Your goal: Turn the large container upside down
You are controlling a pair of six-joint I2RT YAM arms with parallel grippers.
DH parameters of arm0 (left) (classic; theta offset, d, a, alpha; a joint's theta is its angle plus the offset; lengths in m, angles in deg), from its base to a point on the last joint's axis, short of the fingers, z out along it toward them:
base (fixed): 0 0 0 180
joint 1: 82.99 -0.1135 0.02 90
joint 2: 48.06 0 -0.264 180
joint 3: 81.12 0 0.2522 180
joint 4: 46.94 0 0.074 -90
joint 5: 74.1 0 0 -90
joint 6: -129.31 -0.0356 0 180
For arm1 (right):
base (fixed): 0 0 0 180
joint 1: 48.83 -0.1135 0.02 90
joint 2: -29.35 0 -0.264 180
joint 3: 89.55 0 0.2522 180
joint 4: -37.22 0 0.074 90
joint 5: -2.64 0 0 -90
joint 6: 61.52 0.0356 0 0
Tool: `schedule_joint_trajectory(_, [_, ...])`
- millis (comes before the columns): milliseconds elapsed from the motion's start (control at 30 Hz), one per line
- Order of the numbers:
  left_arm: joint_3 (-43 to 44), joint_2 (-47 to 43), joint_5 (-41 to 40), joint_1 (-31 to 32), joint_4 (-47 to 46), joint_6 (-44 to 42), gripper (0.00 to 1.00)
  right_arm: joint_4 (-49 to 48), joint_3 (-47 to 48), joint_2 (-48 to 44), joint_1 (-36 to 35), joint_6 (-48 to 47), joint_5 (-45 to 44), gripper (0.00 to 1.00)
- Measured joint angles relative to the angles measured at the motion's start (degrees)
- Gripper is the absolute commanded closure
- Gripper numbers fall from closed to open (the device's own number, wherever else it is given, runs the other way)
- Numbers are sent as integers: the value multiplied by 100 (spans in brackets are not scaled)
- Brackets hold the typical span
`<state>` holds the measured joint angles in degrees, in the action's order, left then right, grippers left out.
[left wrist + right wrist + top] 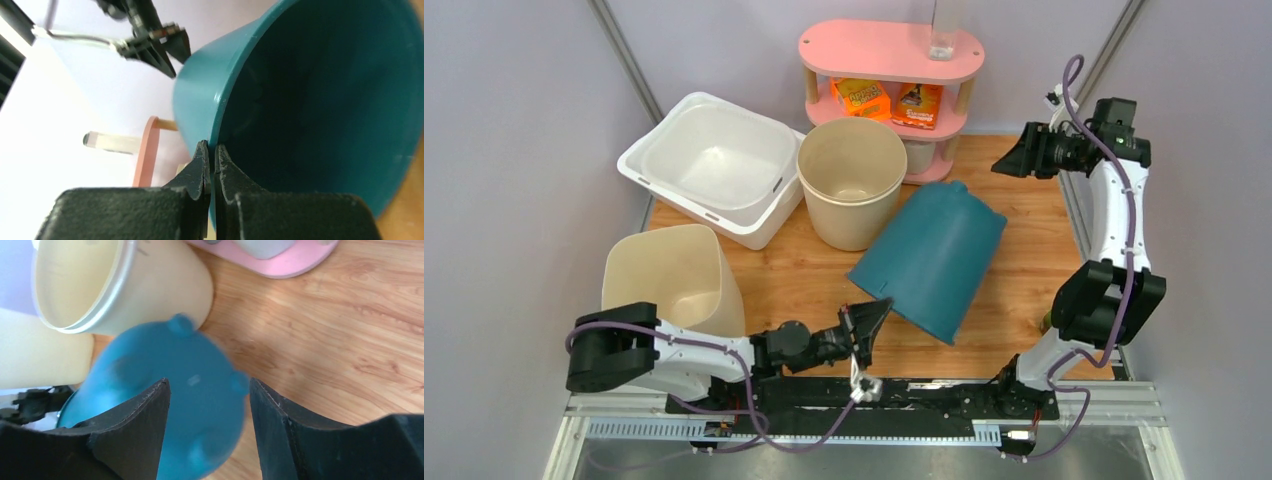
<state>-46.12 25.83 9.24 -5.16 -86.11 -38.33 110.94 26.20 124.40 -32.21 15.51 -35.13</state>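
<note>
The large teal container [934, 255] is tilted, its bottom pointing up and away and its mouth facing the near left. My left gripper [874, 310] is shut on its rim. In the left wrist view the two jaws [212, 147] pinch the rim wall of the teal container [325, 100], one inside and one outside. My right gripper [1006, 163] is open and empty, raised behind and to the right of the container. In the right wrist view it [207, 385] looks down on the blurred teal bottom [200, 365] without touching it.
A cream round bucket [852, 180] stands just behind the teal container. A white tub [714, 160] sits at the back left. A cream squarish bin [674, 275] stands by the left arm. A pink shelf [889, 50] holds boxes at the back.
</note>
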Motion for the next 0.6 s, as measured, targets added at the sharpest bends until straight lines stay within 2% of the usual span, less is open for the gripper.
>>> schedule_joint_trajectory(133, [-669, -114, -76, 651, -562, -107, 100, -656, -599, 297, -79, 125, -284, 38])
schedule_joint_trajectory(367, [-1108, 931, -271, 831, 1427, 514, 100, -1069, -1956, 1075, -243, 201, -675, 38])
schedule_joint_trajectory(433, [-1139, 1067, -402, 844, 1263, 481, 99, -966, -2098, 1126, -258, 197, -680, 38])
schedule_joint_trajectory(500, [-1137, 1325, -546, 866, 927, 450, 82, -929, -2107, 1102, -258, 197, -647, 38])
schedule_joint_trajectory(533, [-1108, 1508, -601, 852, 713, 417, 68, -925, -2109, 1069, -258, 199, -616, 38])
schedule_joint_trajectory(600, [-1021, 1906, -807, 804, 238, 278, 63, -925, -2140, 951, -258, 208, -544, 38])
